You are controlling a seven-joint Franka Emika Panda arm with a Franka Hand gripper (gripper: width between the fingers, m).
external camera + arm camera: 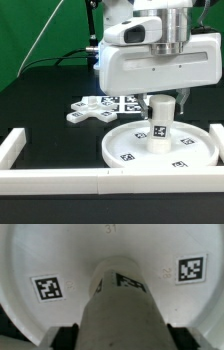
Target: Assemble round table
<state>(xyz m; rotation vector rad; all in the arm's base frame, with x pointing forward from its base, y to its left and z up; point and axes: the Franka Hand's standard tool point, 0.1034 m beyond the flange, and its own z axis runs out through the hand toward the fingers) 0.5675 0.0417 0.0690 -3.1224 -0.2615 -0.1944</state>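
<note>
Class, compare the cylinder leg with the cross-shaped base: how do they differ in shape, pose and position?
The cylinder leg stands upright on the round disc; the cross-shaped base lies flat on the table. The leg is round, the base four-armed. Both are white.

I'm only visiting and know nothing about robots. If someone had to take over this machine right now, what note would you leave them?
Gripper: closed around the top of the cylinder leg. In the wrist view the leg fills the gap between the jaws.
Parts: the leg stands upright near the middle of the round disc, which lies flat on the table. The cross-shaped base lies loose behind it, toward the exterior view's left.
Done: the leg is set on the disc. Whether it is fastened cannot be seen.
Left: probably securing the leg, then fitting the base onto its free end.
</note>
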